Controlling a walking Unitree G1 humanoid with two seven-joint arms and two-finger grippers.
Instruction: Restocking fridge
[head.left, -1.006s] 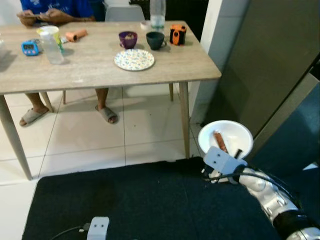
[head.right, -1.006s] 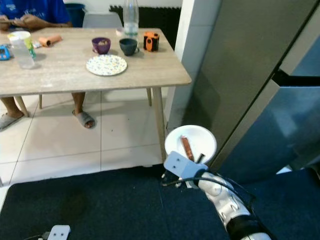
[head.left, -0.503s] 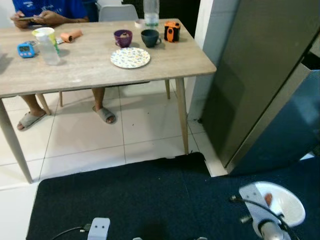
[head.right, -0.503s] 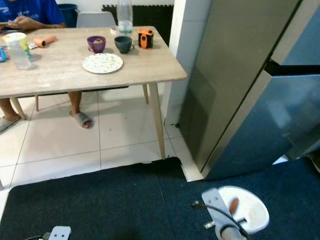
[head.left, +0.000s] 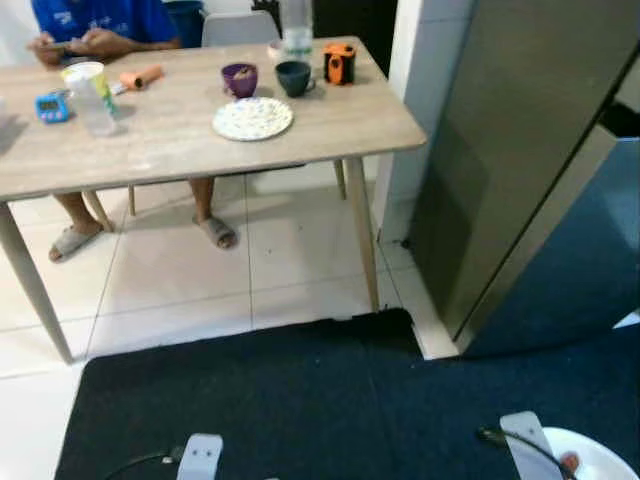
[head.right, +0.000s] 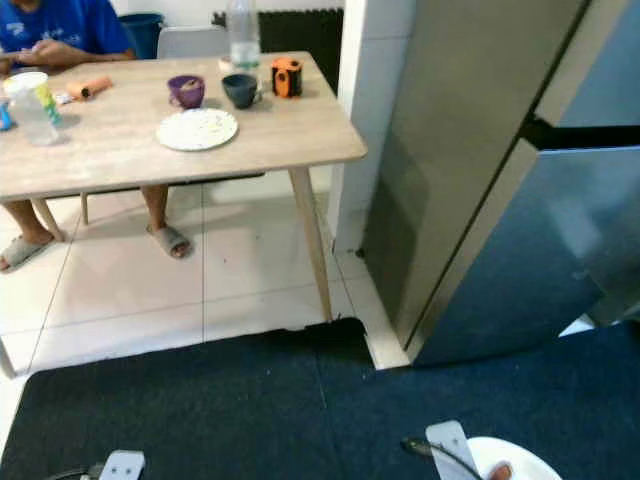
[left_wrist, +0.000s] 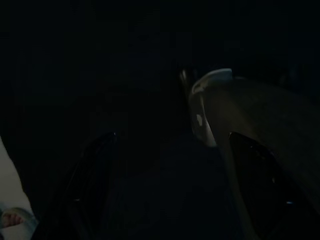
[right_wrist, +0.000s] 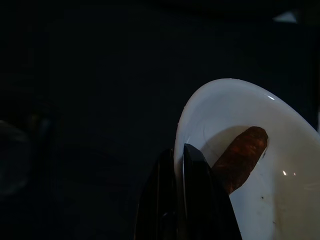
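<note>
Pinched on the rim of the white bowl (right_wrist: 260, 165), your right pincer (right_wrist: 182, 200) has its two black fingers clamped either side of the wall, and a reddish-brown sausage (right_wrist: 240, 155) lies inside the bowl just past them. From the head, that bowl sits at the lower right of the frame, cut by the edge, over the dark blue mat (head.left: 270, 400). Your left pincer (left_wrist: 160, 185) hangs in deep shade with its fingers spread and nothing between them. At the right of the frame stands the grey fridge (head.right: 470, 150), its doors shut. At the upper left, the wooden surface (head.left: 180, 135) carries a patterned plate (head.left: 252, 118), a purple cup (head.left: 239, 79) and a dark cup (head.left: 294, 77); a person in blue (head.left: 100, 22) sits behind it.
</note>
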